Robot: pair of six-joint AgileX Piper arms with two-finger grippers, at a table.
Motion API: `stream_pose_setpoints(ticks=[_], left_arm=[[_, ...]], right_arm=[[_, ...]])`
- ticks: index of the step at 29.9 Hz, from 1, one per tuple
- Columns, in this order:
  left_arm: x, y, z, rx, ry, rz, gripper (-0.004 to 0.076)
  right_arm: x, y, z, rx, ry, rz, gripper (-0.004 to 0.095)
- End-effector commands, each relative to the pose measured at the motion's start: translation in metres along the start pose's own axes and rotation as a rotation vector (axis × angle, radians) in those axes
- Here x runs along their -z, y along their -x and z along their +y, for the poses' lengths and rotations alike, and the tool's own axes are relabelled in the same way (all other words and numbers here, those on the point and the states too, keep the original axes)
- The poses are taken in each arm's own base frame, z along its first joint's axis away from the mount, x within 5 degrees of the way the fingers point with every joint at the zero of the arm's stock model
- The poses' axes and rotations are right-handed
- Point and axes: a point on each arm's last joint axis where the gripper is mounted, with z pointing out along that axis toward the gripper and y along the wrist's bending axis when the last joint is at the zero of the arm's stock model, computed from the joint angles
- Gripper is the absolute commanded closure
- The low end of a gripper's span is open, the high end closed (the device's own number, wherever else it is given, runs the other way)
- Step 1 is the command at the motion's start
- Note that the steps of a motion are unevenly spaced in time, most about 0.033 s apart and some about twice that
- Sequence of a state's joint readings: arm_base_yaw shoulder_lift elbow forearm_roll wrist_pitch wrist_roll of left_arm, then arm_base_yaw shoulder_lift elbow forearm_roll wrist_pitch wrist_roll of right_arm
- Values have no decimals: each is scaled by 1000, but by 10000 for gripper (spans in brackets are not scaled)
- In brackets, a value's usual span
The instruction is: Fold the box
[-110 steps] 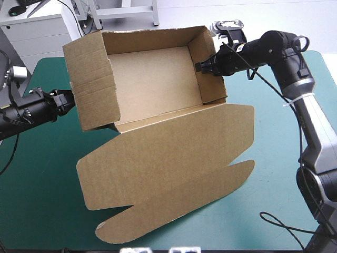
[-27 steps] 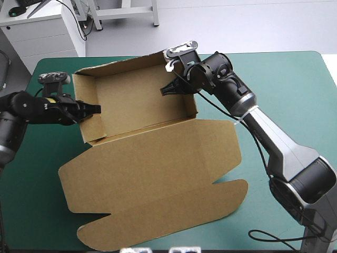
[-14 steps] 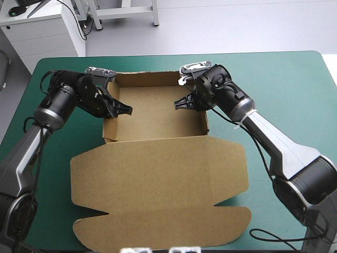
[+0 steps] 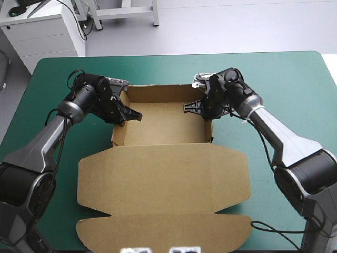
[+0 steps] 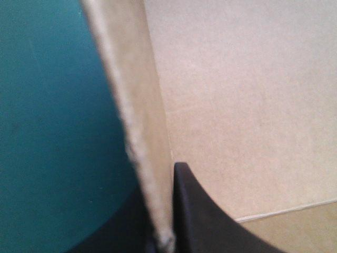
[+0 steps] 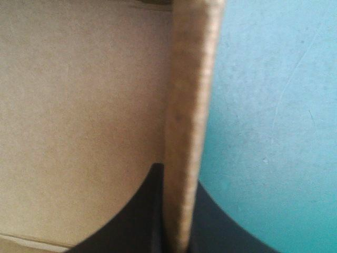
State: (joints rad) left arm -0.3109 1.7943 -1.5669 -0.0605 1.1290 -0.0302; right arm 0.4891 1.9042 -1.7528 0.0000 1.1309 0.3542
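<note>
The brown box (image 4: 163, 125) rests on the teal-green cover as an open tray, its walls raised. Its wide lid (image 4: 163, 182) lies flat toward the table's near edge. My left gripper (image 4: 126, 115) is shut on the tray's left wall (image 5: 138, 121); one black finger (image 5: 202, 216) is inside the tray, the other outside. My right gripper (image 4: 196, 107) is shut on the right wall (image 6: 189, 89), again with one finger (image 6: 139, 216) inside and one outside. Both wrist views show the wall's edge running straight ahead from between the fingers.
Bare teal-green cover (image 4: 295, 84) lies to the right of the box and beyond its far wall. More bare cover (image 4: 31, 137) shows on the left. The lid's rounded flaps reach almost to the table's near edge.
Earlier both grippers held the box up, tilted toward the camera. It has come down flat onto the table and turned square, with the grippers still on its side walls.
</note>
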Motion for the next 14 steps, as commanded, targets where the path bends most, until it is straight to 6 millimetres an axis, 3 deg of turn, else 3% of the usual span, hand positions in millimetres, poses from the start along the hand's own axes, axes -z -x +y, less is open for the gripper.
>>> stream_pose_setpoints(ticks=[1, 9, 14], left_arm=[[13, 7, -10, -7, -50, -77, 731], [-18, 9, -9, -12, -45, 6, 731], [-28, 10, -8, -68, -42, 30, 731]], right_arm=[[20, 6, 9, -12, 97, -81, 927], [-18, 9, 10, -30, 74, -23, 927], [-19, 13, 10, 7, 69, -43, 923]])
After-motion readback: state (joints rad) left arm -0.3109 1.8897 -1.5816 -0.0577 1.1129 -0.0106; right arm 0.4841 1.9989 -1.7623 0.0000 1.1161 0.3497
